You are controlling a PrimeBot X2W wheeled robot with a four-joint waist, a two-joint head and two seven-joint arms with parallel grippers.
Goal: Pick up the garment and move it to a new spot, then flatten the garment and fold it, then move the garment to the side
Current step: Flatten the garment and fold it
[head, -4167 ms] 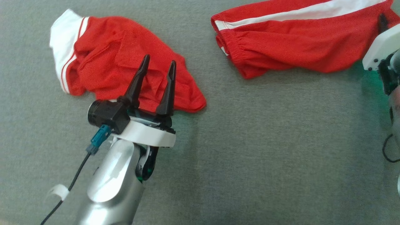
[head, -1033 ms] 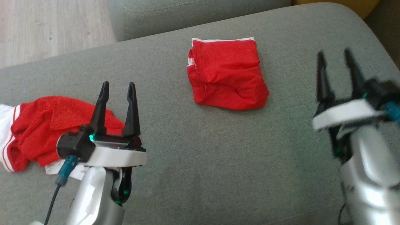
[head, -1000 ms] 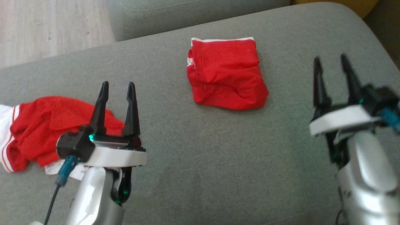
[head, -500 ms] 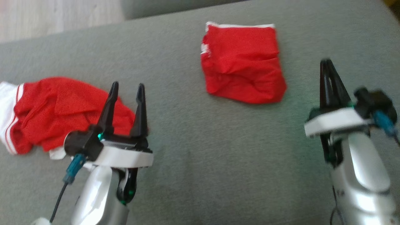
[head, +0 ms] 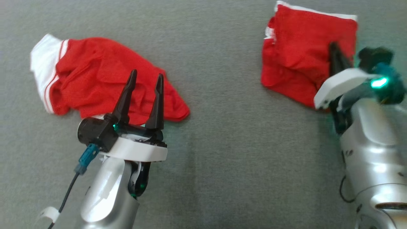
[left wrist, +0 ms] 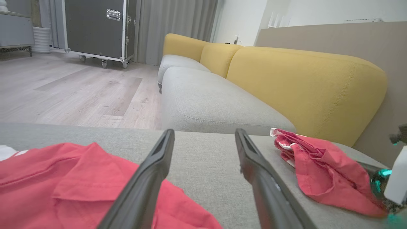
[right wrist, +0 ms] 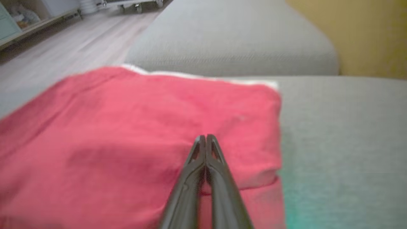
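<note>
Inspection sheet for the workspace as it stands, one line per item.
Surface: grey sofa seat.
Job's things: folded garment, red, at right; crumpled garment, red and white, at left.
Clutter: nothing seen.
Tools: left tool open, over crumpled garment's edge; right tool shut, over folded garment.
Cables: black cable with teal plug at left wrist; loop by right arm.
Surroundings: yellow backrest, wood floor, wheeled case.

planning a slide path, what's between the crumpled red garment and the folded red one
Nothing: in the head view the stretch between the crumpled red garment and the folded red garment is bare grey sofa cushion.
</note>
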